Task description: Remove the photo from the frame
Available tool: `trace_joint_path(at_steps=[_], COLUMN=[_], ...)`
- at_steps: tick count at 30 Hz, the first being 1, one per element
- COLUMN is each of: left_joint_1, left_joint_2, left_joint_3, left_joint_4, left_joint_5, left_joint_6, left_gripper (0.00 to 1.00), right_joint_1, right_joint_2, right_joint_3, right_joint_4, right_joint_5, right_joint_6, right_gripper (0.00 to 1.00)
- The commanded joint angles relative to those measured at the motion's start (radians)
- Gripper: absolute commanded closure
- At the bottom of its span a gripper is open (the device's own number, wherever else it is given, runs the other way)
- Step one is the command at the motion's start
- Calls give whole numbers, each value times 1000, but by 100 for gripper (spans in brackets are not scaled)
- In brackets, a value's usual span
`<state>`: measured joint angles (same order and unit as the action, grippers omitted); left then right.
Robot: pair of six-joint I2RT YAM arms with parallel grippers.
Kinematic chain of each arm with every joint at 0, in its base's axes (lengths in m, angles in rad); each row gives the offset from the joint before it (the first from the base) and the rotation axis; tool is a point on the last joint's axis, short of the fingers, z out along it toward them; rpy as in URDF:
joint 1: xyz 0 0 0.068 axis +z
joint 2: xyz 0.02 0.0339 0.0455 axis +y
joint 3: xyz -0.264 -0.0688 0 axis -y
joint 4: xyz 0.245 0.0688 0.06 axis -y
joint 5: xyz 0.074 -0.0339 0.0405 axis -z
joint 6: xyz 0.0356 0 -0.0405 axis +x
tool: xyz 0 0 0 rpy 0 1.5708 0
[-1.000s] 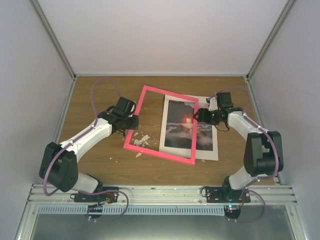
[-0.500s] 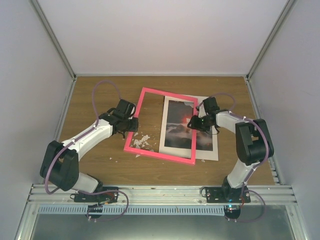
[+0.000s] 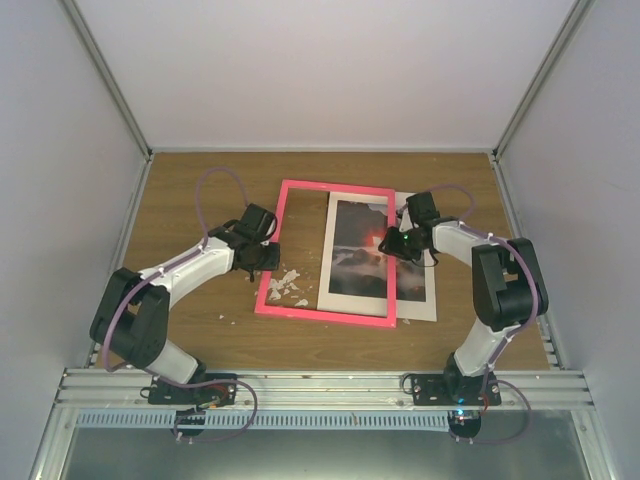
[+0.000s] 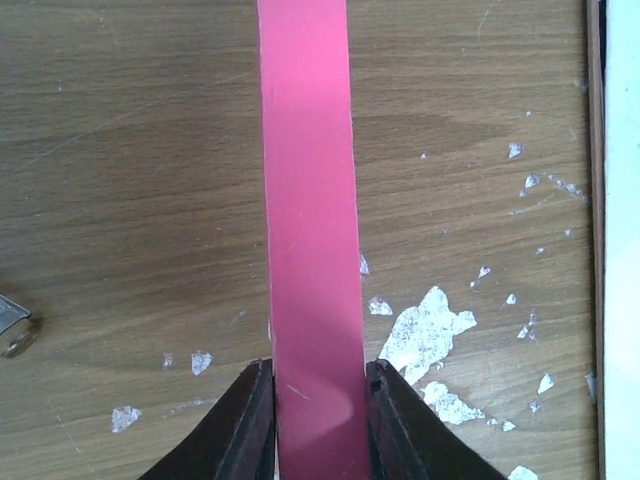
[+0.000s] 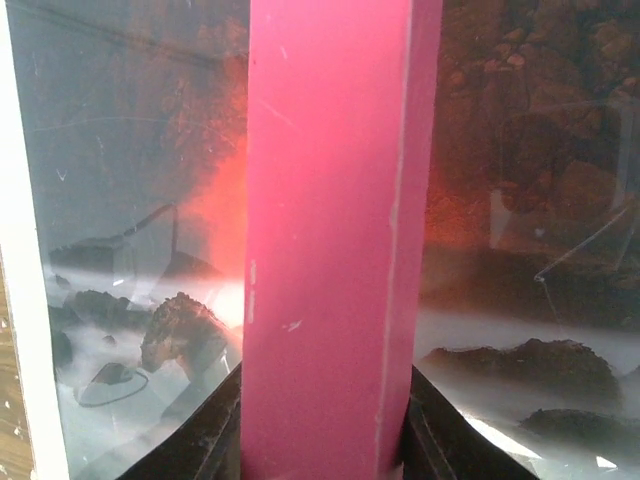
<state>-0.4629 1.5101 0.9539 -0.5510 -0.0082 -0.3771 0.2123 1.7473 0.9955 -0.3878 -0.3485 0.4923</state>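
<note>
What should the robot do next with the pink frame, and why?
Probably lower the thin pink-red rectangular picture frame and shift it left, off the photo. The left gripper and right gripper each clamp an opposite side bar, and the rectangular cliff-and-sun photo print lies underneath, crossed by the right bar.

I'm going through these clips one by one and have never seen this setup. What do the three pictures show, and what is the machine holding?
The machine is two white-and-black robot arms bolted at the near edge of a wooden table. The wide picture looks down from above and behind them. The other two come from a small camera on each wrist, so each arm's own dark fingers show at the bottom.

On the table lies a thin pink frame. The photo, rocks and a red sun, lies beneath the frame's right side on a white sheet. White flakes are scattered on the wood.

The left gripper pinches the frame's left bar. The right gripper pinches its right bar, which crosses over the photo.
</note>
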Motion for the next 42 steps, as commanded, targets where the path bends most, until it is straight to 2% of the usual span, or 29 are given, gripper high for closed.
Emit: trace_joint_path(at_steps=[1, 6, 11, 12, 15, 18, 23, 28, 30, 38, 42], left_joint_1=[-3, -4, -5, -6, -8, -7, 3, 50, 81, 274, 412], left_joint_2=[36, 93, 128, 130, 124, 104, 67, 31, 20, -22, -51], left_joint_3=[-9, -1, 8, 9, 14, 28, 74, 104, 113, 117, 80], left_joint_4=[100, 108, 109, 107, 96, 73, 20, -28, -50, -107, -71], left_joint_5=[-6, 2, 6, 7, 4, -14, -34, -57, -77, -166, -144], left_joint_6=[15, 14, 14, 14, 12, 13, 24, 52, 78, 202, 241], left_gripper=[71, 58, 56, 57, 70, 79, 95, 100, 100, 100, 100], right_joint_1=[16, 16, 16, 16, 15, 15, 16, 16, 15, 16, 16], right_joint_2=[-53, -61, -70, -72, -72, -73, -81, -119, -132, -195, -228], right_joint_3=[35, 30, 22, 20, 17, 14, 12, 25, 33, 4, -49], right_joint_4=[10, 23, 34, 37, 44, 52, 81, 93, 87, 122, 148], right_joint_5=[-128, -143, -136, -135, -133, -130, -166, -236, -265, -383, -407], right_joint_6=[-52, -43, -34, -32, -29, -28, -29, -62, -85, -147, -181], right_gripper=[80, 81, 81, 81, 81, 78, 66, 42, 36, 28, 26])
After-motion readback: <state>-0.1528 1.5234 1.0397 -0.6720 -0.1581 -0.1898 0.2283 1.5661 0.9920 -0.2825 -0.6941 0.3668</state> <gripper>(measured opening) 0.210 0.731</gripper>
